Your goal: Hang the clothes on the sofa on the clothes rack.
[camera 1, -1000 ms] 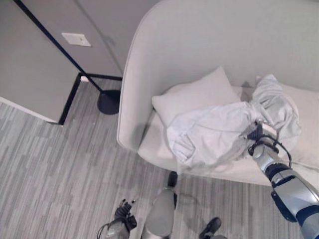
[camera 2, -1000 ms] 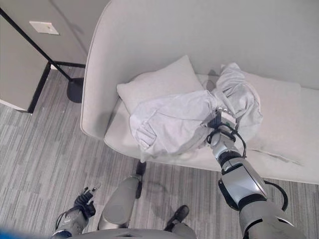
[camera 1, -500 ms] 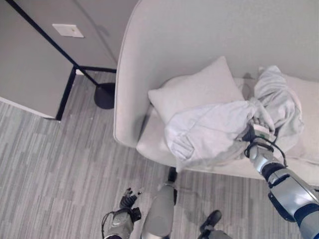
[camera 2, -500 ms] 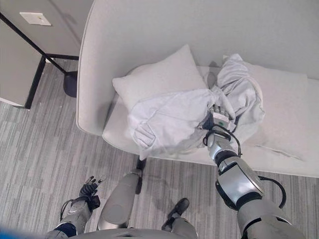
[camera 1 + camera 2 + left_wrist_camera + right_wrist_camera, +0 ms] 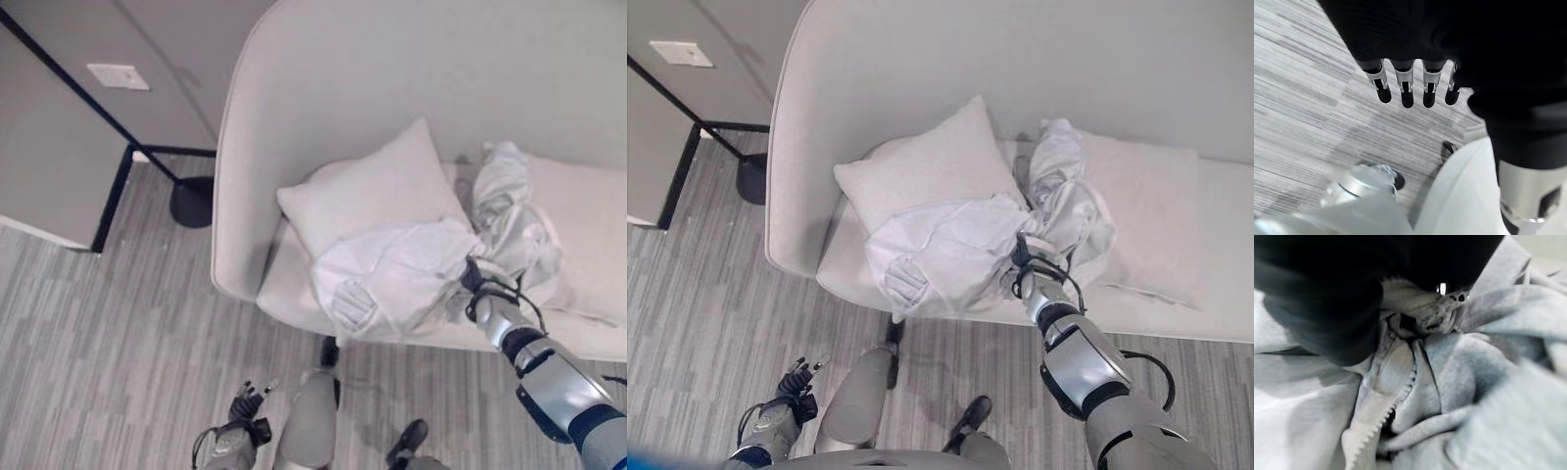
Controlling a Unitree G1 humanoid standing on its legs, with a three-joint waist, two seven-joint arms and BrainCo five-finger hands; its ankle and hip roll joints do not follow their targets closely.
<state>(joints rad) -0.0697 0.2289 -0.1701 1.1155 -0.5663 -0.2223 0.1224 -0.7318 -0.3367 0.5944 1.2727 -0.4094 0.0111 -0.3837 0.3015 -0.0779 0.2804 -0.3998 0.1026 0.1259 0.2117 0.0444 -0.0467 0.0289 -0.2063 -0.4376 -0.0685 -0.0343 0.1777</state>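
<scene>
On the pale sofa (image 5: 921, 78) at centre frame, the right hand (image 5: 1027, 262) clutches the grey jacket (image 5: 950, 250); the left hand (image 5: 1415, 88) hangs slack at the lower left.

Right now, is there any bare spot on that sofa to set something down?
Yes: the seat of the sofa right of the flat cushion is bare. The left end is crowded: a pillow leans there, with the pale grey jacket heaped before it, and the right hand buried in its folds.
</scene>
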